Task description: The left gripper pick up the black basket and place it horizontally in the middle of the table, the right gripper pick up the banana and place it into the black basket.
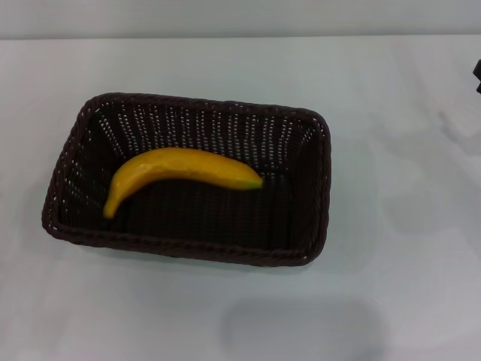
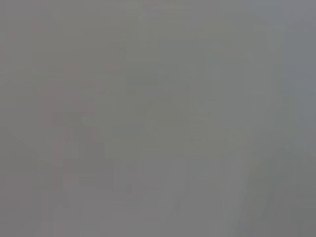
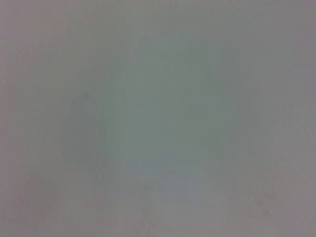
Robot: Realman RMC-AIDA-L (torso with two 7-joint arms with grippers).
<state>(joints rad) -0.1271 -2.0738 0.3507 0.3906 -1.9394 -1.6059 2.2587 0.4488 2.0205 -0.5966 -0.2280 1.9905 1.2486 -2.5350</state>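
**Banana rests in dark basket**

A black basket (image 1: 188, 252), woven with a braided rim and slatted sides, sits lengthwise on the white table (image 1: 391, 301), left of centre. Inside lies a curved yellow banana (image 1: 180, 171), its dark-tipped end pointing right. At the far right edge, a sliver of the right gripper (image 1: 477, 75) shows; its grip cannot be told. The left gripper is unseen.

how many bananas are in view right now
1. The curved yellow banana lies inside the dark woven rectangular basket on the white table, its stem end toward the robot's left. Both wrist views show nothing distinct.
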